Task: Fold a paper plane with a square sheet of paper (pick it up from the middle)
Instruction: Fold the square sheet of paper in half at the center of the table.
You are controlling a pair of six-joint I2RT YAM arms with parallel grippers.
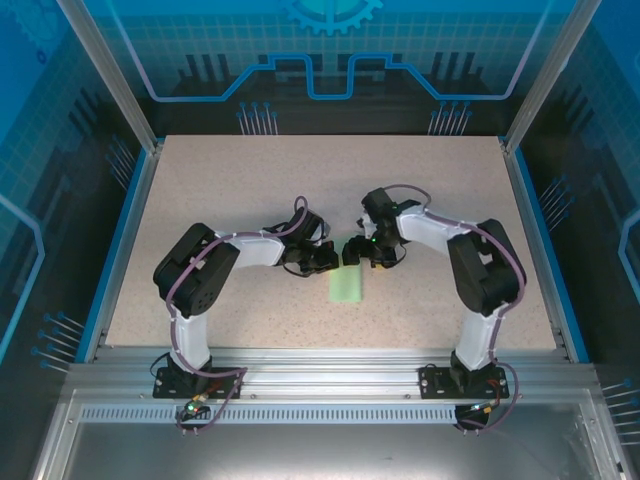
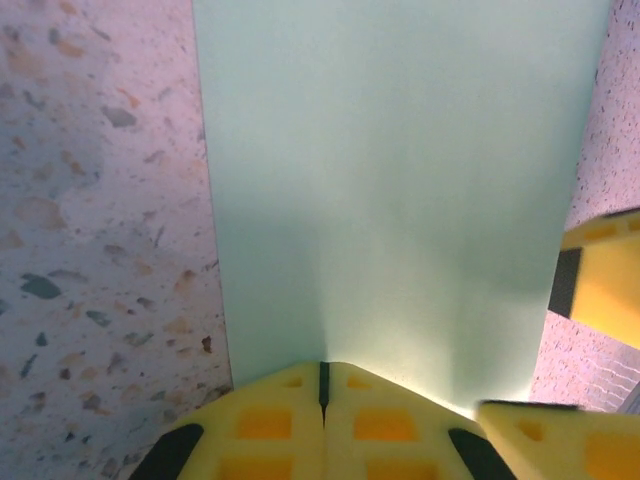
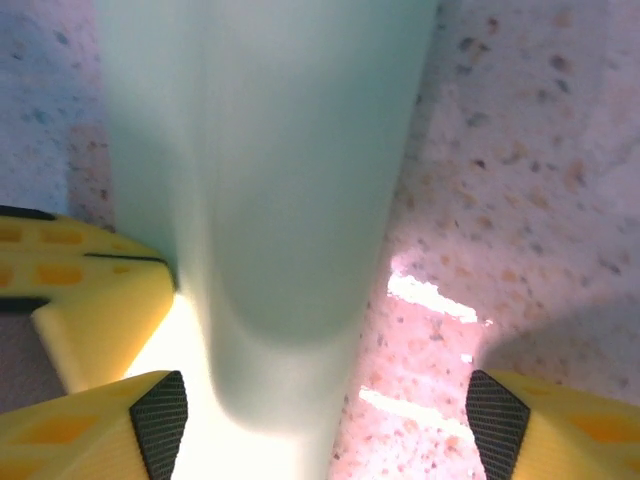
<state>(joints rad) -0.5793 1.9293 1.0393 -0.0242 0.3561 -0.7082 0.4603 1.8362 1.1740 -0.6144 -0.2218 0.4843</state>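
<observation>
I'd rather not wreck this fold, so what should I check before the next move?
1. Left gripper shut at the paper's left side: ok.
2. Paper actually pinched by it, not just pressed: cannot tell.
3. Right gripper open, paper between its fingers: ok.
4. Fold creased flat: not ok, it bulges rounded in the right wrist view.
5. Grippers clear of each other: cannot tell, they sit very close.
6. Paper well inside the table edges: ok.
</observation>
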